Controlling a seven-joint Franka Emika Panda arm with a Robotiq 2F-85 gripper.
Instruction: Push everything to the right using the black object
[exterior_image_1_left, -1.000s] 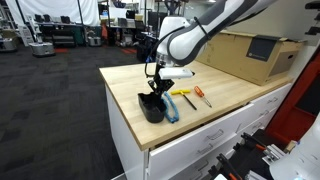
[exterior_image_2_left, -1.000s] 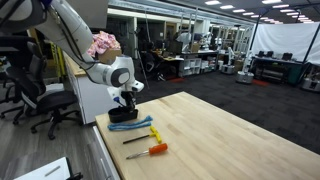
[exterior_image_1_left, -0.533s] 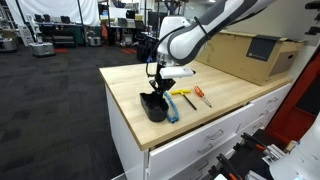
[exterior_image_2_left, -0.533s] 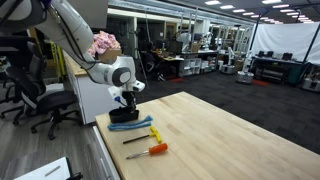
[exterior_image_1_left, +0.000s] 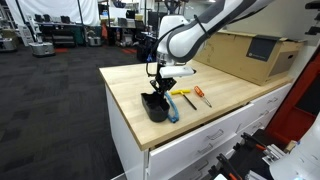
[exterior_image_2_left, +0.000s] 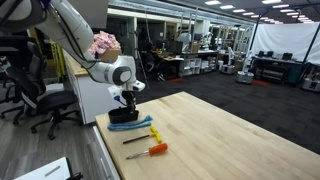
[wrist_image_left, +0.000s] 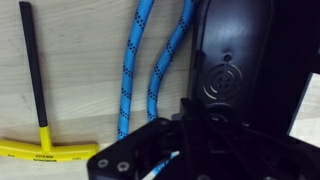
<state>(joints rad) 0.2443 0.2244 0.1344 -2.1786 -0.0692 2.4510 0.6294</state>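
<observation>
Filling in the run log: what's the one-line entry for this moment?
gripper at black object | grip unclear | blue rope beside black object | orange screwdriver apart

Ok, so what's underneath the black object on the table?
The wooden table and the blue rope show around the black object. In the wrist view the blue rope lies right along its edge; whether any rope continues beneath is hidden by the object itself.

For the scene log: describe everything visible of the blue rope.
The blue rope is a braided cord, bright blue with dark flecks, apparently synthetic. Two strands lie slack, side by side and gently curved on the wooden tabletop, close against the black object, apparently touching it. Its ends are hidden in the wrist view.
</observation>
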